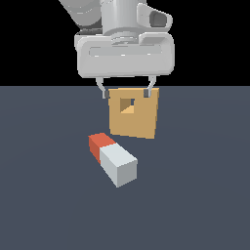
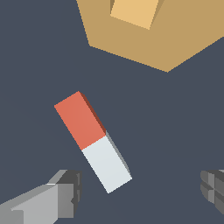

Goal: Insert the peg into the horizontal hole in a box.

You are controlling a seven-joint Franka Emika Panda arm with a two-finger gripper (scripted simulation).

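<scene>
The peg (image 1: 113, 158) lies flat on the dark floor, its red-orange end toward the box and its pale grey-white end nearer the camera; the wrist view shows the peg (image 2: 92, 141) slanted between and ahead of my fingers. The tan box (image 1: 133, 113) stands upright behind it, with the square hole (image 1: 127, 105) above centre. In the wrist view the box (image 2: 175, 39) fills one edge. My gripper (image 1: 127, 91) hangs high above the floor, in front of the box's top edge, open and empty. Both fingertips (image 2: 65, 194) show wide apart, touching nothing.
A plain dark grey floor (image 1: 195, 195) stretches all around the peg and box. Nothing else stands on it. The arm's white hand body (image 1: 124, 53) fills the upper middle of the exterior view.
</scene>
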